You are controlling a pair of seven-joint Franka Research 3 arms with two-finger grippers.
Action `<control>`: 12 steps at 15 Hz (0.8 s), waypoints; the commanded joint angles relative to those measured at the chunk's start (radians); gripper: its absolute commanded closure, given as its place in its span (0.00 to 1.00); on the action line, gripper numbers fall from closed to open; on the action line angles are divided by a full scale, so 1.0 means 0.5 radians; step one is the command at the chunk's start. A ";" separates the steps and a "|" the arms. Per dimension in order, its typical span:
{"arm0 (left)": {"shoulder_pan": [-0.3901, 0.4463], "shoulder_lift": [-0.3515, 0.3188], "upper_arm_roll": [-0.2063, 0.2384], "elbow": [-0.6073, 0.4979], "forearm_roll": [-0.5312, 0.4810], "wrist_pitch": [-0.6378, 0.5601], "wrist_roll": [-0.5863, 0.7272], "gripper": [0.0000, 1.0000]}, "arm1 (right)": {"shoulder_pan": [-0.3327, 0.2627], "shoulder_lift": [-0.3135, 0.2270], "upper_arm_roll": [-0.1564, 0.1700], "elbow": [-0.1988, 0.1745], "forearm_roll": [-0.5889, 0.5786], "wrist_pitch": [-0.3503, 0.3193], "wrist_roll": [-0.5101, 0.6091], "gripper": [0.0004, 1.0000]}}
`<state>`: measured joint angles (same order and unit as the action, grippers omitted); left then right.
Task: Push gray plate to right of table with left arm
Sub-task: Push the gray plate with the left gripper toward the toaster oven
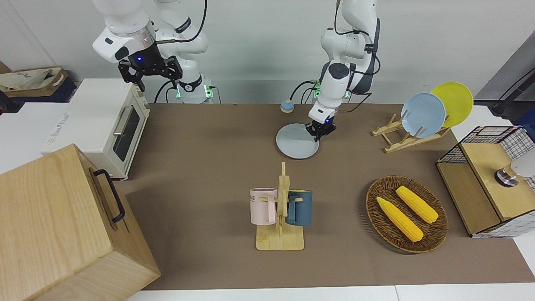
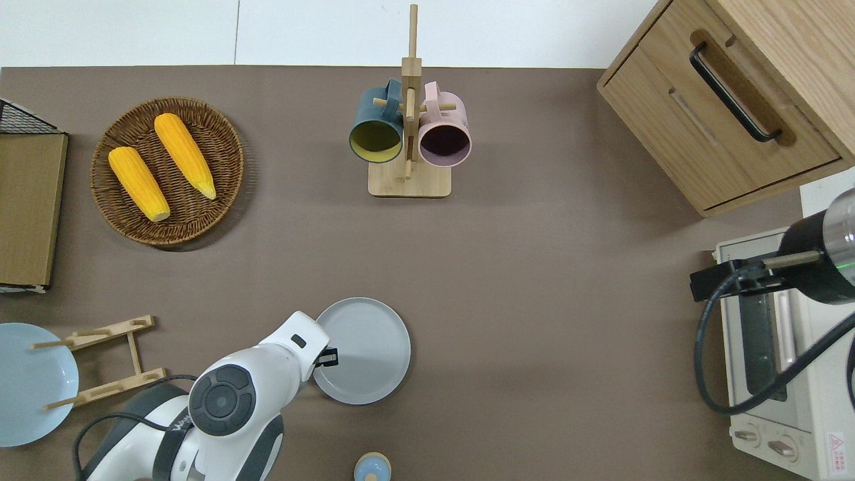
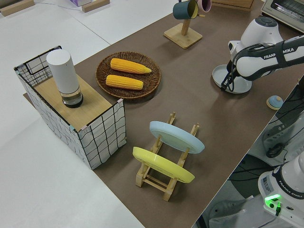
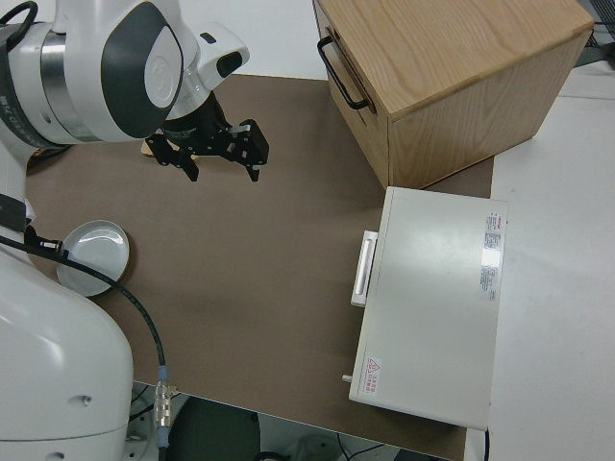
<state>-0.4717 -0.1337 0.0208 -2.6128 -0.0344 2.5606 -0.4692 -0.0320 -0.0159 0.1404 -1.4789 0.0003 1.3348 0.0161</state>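
The gray plate (image 1: 296, 142) lies flat on the brown table (image 1: 200, 167), near the robots' edge and about mid-table; it also shows in the overhead view (image 2: 366, 351) and the left side view (image 3: 235, 77). My left gripper (image 1: 319, 130) is down at table level, shut on the plate's rim on the side toward the left arm's end, as the overhead view (image 2: 327, 357) shows. My right gripper (image 1: 159, 81) is open and its arm is parked.
A mug rack (image 1: 281, 209) with a pink and a teal mug stands farther from the robots than the plate. A wicker basket with two corn cobs (image 1: 407, 215), a plate rack (image 1: 422, 115), a small blue bell (image 1: 286, 106), a toaster oven (image 1: 110, 125) and a wooden cabinet (image 1: 62, 225) ring the table.
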 commanded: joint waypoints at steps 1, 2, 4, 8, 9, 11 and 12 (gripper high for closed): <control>-0.145 0.126 0.008 0.068 -0.032 0.030 -0.126 1.00 | -0.040 -0.005 0.032 0.019 0.009 -0.031 0.026 0.02; -0.176 0.154 0.008 0.084 -0.032 0.033 -0.169 1.00 | -0.040 -0.005 0.032 0.019 0.009 -0.031 0.026 0.02; -0.271 0.300 -0.011 0.178 -0.035 0.057 -0.273 1.00 | -0.040 -0.005 0.032 0.019 0.009 -0.031 0.023 0.02; -0.278 0.421 -0.124 0.356 -0.130 0.061 -0.344 1.00 | -0.037 -0.005 0.032 0.019 0.009 -0.031 0.023 0.02; -0.278 0.439 -0.140 0.390 -0.143 0.061 -0.362 1.00 | -0.040 -0.005 0.032 0.019 0.009 -0.031 0.026 0.02; -0.278 0.461 -0.192 0.424 -0.149 0.061 -0.424 1.00 | -0.037 -0.005 0.032 0.019 0.009 -0.031 0.026 0.02; -0.278 0.482 -0.204 0.452 -0.149 0.061 -0.439 1.00 | -0.040 -0.005 0.032 0.019 0.009 -0.031 0.026 0.02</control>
<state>-0.5952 0.0323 -0.0573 -2.4366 -0.0892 2.5751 -0.6495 -0.0320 -0.0159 0.1404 -1.4789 0.0003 1.3348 0.0161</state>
